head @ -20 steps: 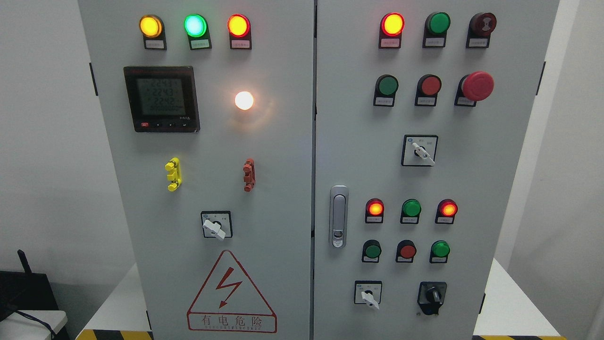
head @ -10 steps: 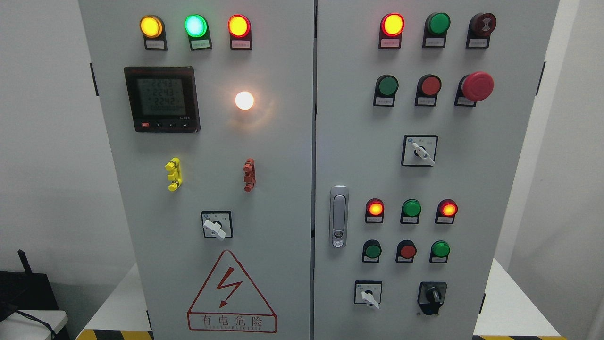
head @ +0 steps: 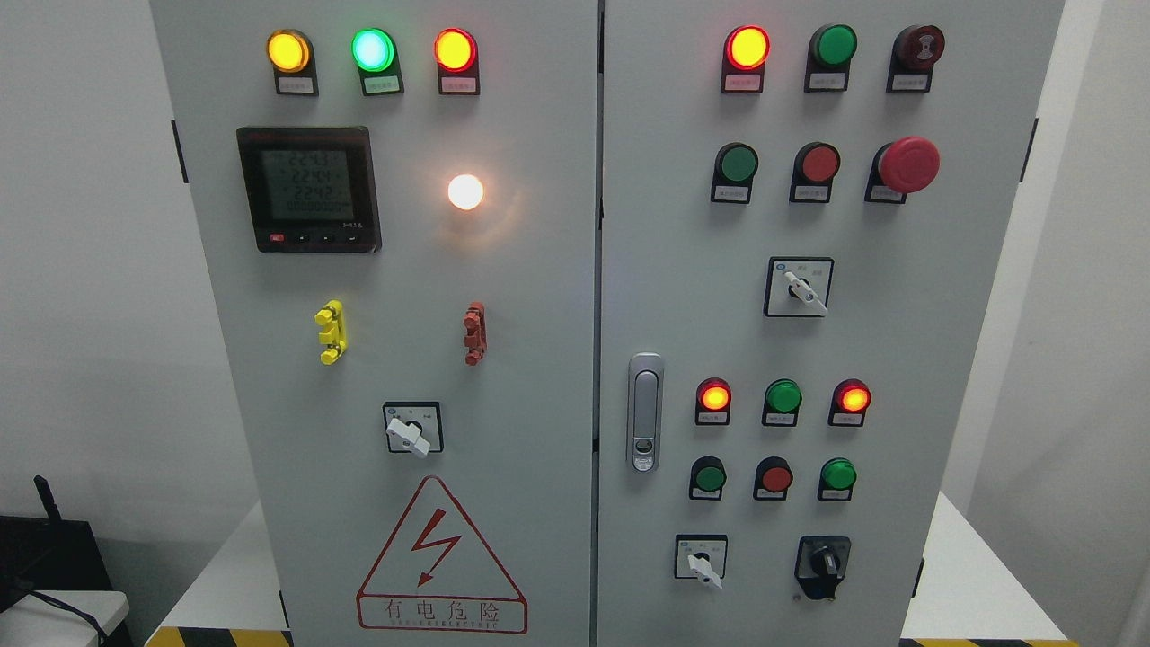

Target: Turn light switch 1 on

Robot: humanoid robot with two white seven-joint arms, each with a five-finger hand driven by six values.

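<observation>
An electrical test or training room, industrial in kind. A grey two-door control cabinet (head: 575, 341) fills the view, set with lit indicator lamps (head: 373, 49), a digital meter (head: 308, 189), rotary switches (head: 412, 428), a red emergency-stop button (head: 908, 164) and a lightning-bolt warning triangle (head: 440, 557). It stands on a white bench (head: 979, 584) edged with yellow-black hazard tape (head: 216, 636), against plain white walls (head: 81, 270).

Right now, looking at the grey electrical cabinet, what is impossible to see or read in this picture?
- Head view: the small white labels under the lamps are too small to read, so switch 1 cannot be identified.
- The black digital meter shows blurred digits.
- The robot's hands are out of frame.
- The black device with antenna is cut off by the left edge.
- The cabinet's top and bottom are cropped.
</observation>
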